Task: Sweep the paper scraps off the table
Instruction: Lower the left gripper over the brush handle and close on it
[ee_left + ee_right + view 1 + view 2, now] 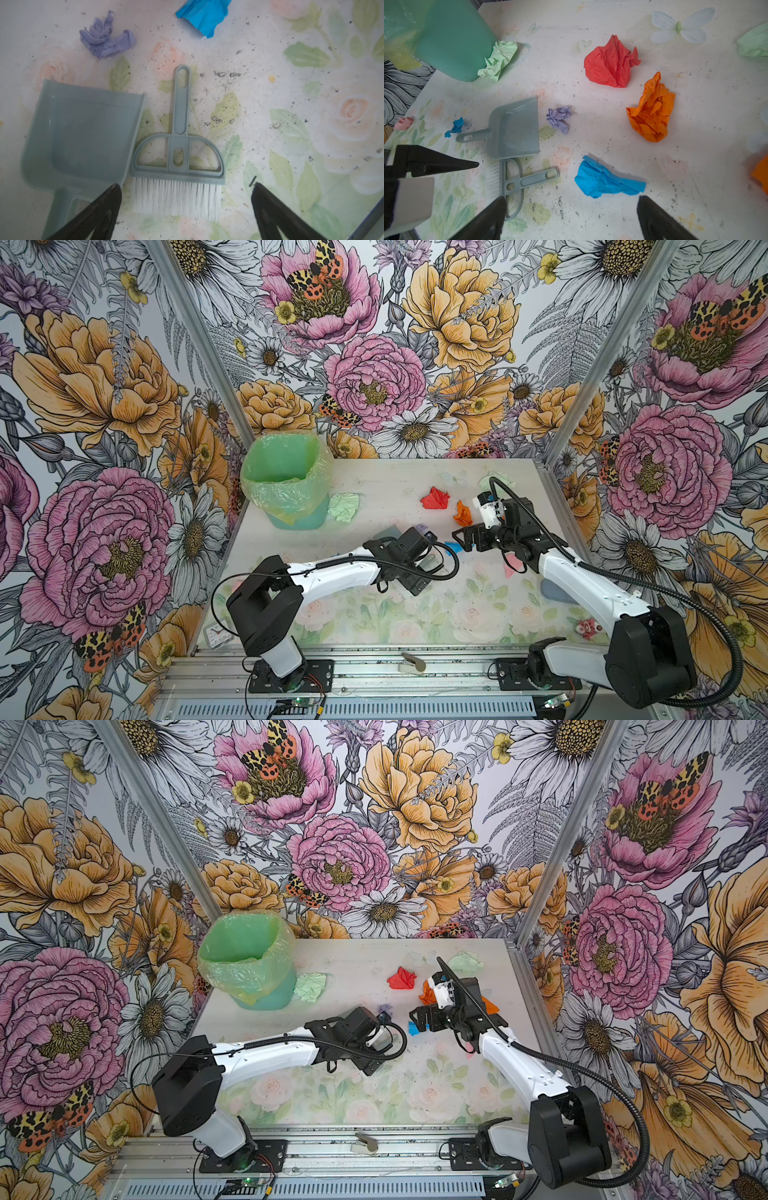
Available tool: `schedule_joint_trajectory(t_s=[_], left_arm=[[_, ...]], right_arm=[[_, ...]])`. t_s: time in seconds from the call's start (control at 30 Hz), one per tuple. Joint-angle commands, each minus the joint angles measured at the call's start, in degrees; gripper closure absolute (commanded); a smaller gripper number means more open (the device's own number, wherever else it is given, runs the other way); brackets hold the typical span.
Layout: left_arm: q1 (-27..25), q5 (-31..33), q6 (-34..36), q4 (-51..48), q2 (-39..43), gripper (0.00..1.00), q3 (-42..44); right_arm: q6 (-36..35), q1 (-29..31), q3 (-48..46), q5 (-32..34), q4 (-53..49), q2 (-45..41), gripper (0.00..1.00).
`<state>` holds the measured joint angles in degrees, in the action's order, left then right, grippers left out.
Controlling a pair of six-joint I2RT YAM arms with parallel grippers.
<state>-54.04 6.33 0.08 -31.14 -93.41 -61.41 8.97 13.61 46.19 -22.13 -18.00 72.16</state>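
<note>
Crumpled coloured paper scraps (611, 62) lie scattered on the pale rose-printed desk (612, 133); a blue scrap (604, 182) sits just ahead of your right gripper (572, 198), which is spread wide and empty. Your left gripper (186, 185), likewise released, frames a grey-blue plastic brush (178, 143) with white bristles, the matching dustpan (83, 135) just beside it.

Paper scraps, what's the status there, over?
Left gripper open, empty, above brush and dustpan. Right gripper open, empty, by blue scrap. Paper scraps scattered on table, none in dustpan. Nothing blocking brush.
</note>
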Motion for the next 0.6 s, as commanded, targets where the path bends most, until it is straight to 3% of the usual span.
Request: schedule_joint_trajectory(t_s=[0.0,0.57], left_arm=[[-0.4,2.0,-0.9,-1.5,0.6,0.01,-1.2],[-0.3,4.0,-0.3,-4.1,-2.6,0.05,-3.2]], right_arm=[[-0.2,0.4,-0.8,1.4,0.1,0.5,0.0],[0.1,0.4,-1.3,2.1,0.2,0.5,0.0]])
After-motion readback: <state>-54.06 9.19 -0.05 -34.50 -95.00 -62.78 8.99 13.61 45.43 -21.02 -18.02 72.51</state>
